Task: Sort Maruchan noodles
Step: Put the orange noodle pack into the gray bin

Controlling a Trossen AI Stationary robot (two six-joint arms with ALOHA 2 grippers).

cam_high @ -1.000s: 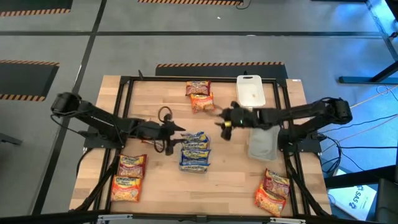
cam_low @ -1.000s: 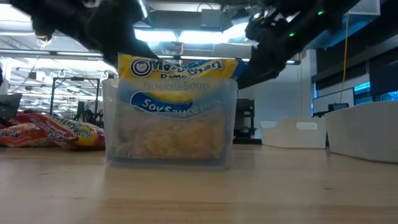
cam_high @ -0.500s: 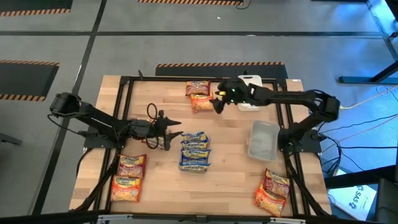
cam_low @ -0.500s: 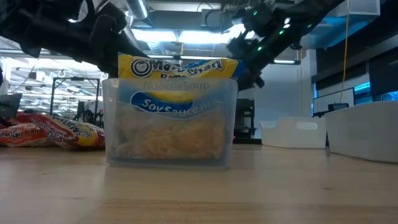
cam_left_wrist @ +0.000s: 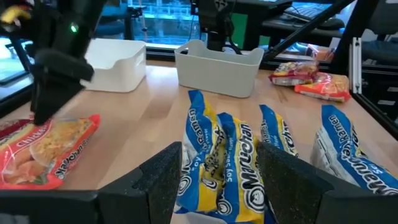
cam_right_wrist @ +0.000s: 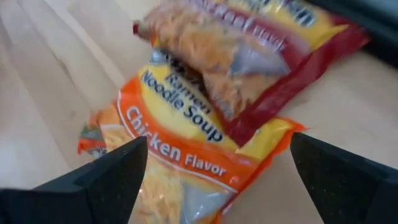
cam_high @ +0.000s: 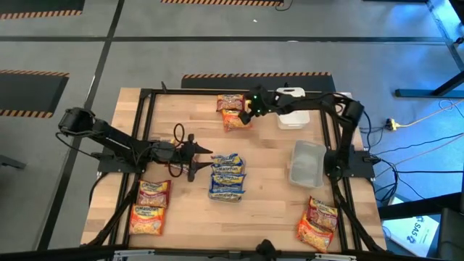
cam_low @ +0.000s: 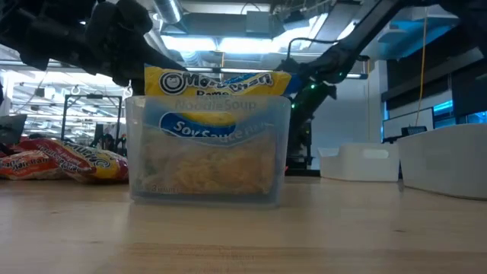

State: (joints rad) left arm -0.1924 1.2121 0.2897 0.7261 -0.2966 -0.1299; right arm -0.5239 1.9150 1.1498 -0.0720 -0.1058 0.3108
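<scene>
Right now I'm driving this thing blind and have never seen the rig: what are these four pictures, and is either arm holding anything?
Two dark robot arms work at a wooden table. One picture looks straight down, one looks level across the tabletop, and one comes from each wrist. The right gripper is open, hovering over an orange chicken packet and a dark red packet at the table's far edge, holding nothing. The left gripper is open beside the blue-and-yellow packets mid-table, also empty. More packets lie at the near left corner and the near right corner. A clear container and a white bin sit on the right.
</scene>
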